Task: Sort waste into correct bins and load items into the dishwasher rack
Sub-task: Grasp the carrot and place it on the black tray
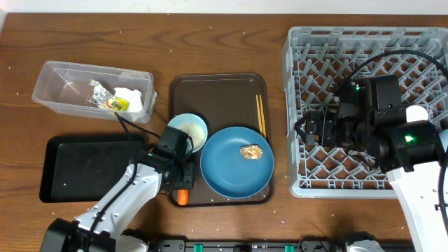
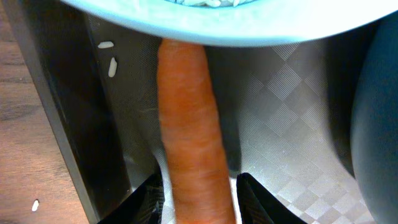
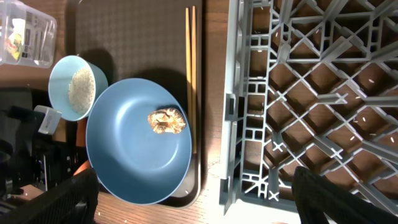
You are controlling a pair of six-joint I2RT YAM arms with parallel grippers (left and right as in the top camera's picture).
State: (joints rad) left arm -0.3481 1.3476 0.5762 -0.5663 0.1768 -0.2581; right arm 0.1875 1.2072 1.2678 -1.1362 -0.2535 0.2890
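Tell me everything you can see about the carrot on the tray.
The carrot is orange, long and roughly cylindrical, with a dull, faintly ridged skin and no greens showing. It lies flat on the textured floor of the brown tray, near its front left edge. One end runs under the rim of the light blue bowl. The carrot's middle sits between the fingers of the left pincer, which flank it closely. Whether they press on it cannot be told.

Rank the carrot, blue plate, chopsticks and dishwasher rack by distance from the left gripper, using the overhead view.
1. Carrot, front-left corner of the tray.
2. Blue plate, close on the right.
3. Chopsticks, tray's back right.
4. Dishwasher rack, far right.
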